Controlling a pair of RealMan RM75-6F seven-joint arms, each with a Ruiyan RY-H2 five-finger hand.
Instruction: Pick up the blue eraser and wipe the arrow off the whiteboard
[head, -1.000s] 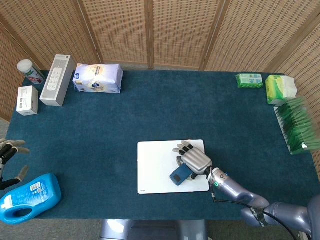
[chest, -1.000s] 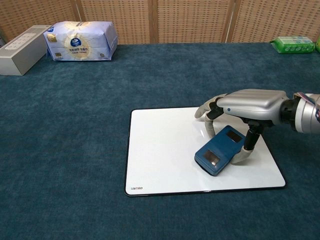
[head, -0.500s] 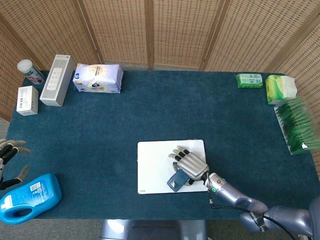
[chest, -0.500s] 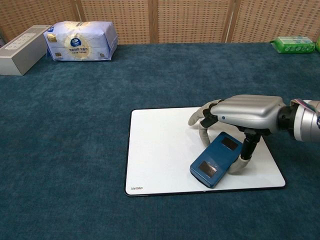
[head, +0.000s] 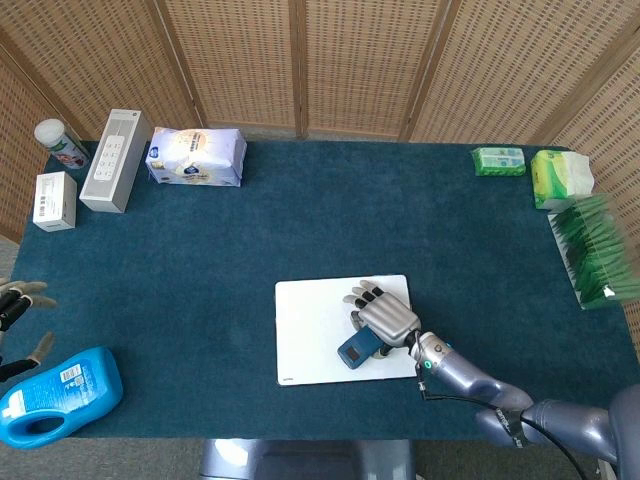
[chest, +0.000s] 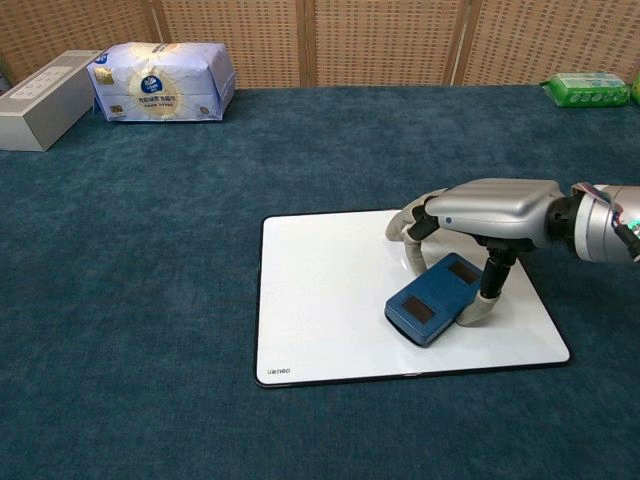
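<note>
Since the earlier frames the right hand (chest: 497, 208) has slid the eraser back up the board. The white rectangular whiteboard (chest: 330, 310) lies on the teal carpeted surface (chest: 150, 260). The silver hand clamps the flat blue eraser (chest: 434, 298) (pressed flat on the board). The left hand (head: 18, 310) hangs with fingers apart.

Little can be read here: the whiteboard (chest: 330, 300) carries a small dark logo at its near left corner, seen in the chest view, but the letters are too small to make out with certainty. The blue-and-white tissue pack (chest: 160, 80) at the far left of the tabletop bears a round emblem and printed characters too blurred to read. Labels on the blue bottle (head: 60, 395) and the white box (head: 55, 200) at the left are also illegible.
</note>
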